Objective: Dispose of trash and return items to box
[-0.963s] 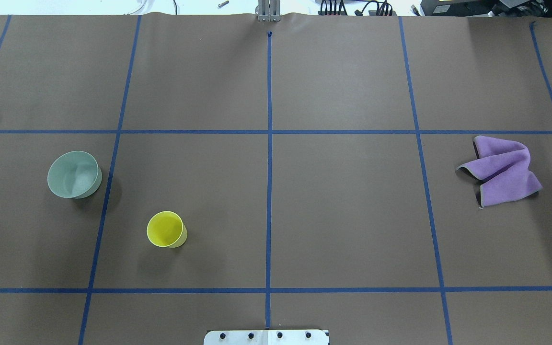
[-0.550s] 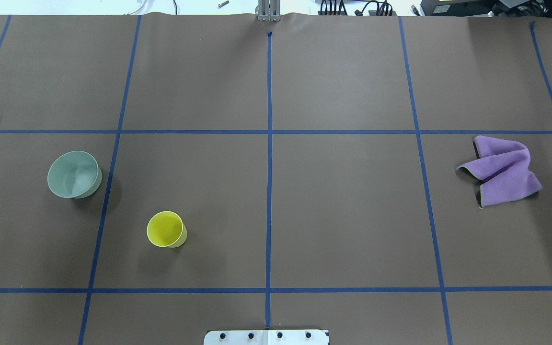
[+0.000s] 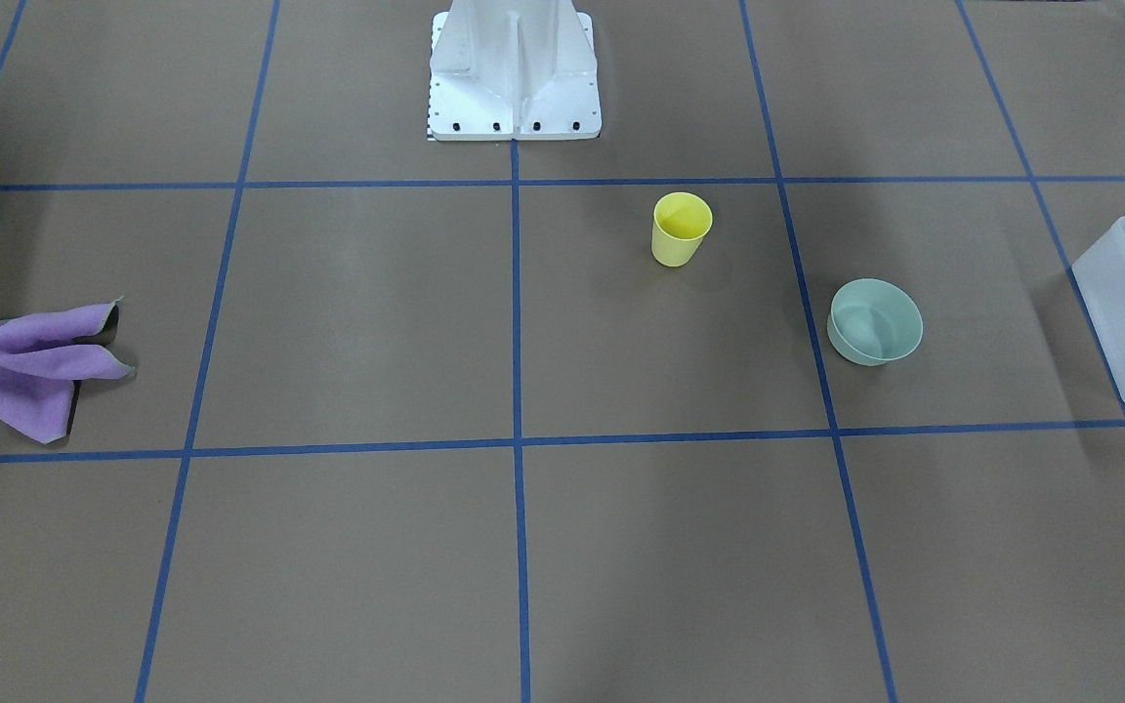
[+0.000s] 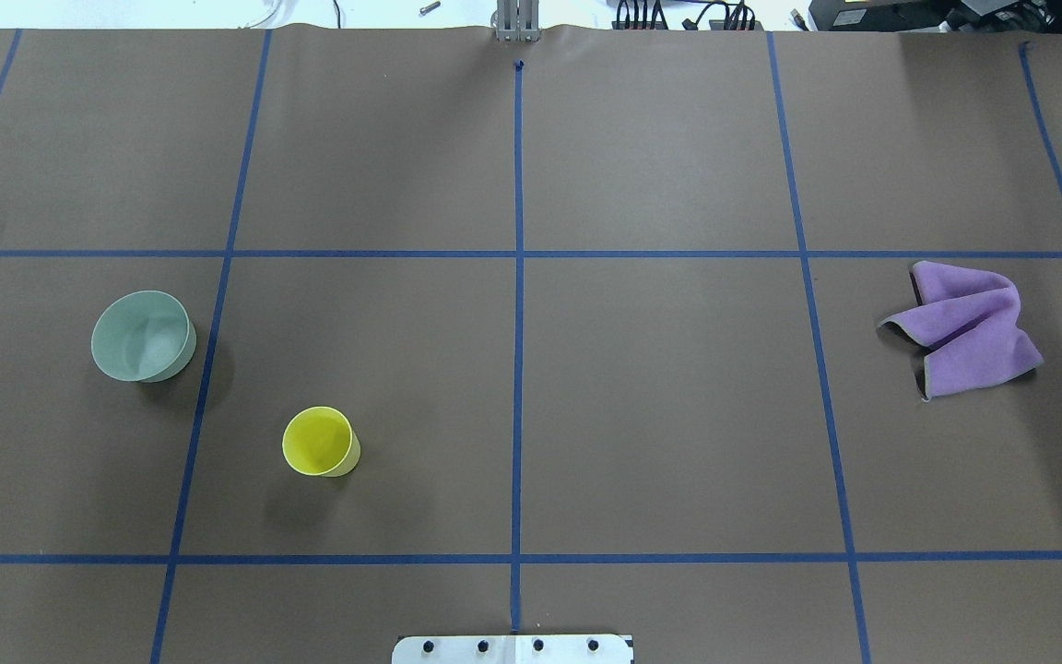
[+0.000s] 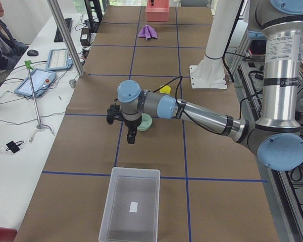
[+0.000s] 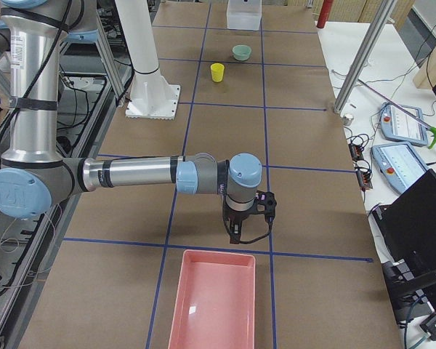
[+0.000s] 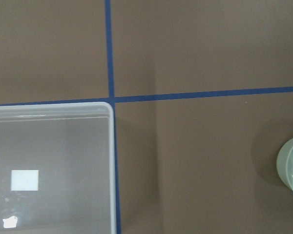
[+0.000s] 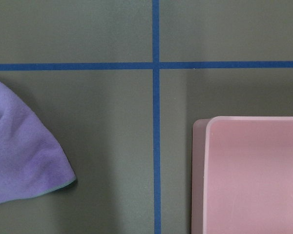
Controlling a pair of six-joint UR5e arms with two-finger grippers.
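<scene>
**Two arms hang over opposite ends of a gridded table, nothing picked up yet**

The left gripper (image 5: 131, 137) hangs above the table near the robot's left end, pointing down. It holds nothing that can be seen. Whether its fingers are apart or together cannot be told from these views.

The box (image 5: 136, 170) sits at that same end, empty apart from a small white label on its floor. A green bowl (image 4: 143, 336) stands upright on the other side of the gripper, towards the table's middle. The gripper is therefore between box and bowl. In its wrist view, the box corner fills the lower left and the bowl's rim just shows at the right edge. A yellow cup (image 4: 319, 441) stands upright beyond the bowl, closer to the robot's base and well apart from the box.

The right gripper (image 6: 248, 231) hangs over the far right end, just beside an empty pink bin (image 6: 216, 254). Its state cannot be told either. A crumpled purple cloth (image 4: 969, 327) lies near it, towards the middle.

The left arm is much the nearer to the bowl, cup and box. The likely next move is a short reach away from the box to the bowl, then back over the box wall. The cloth falls to the right arm.
</scene>
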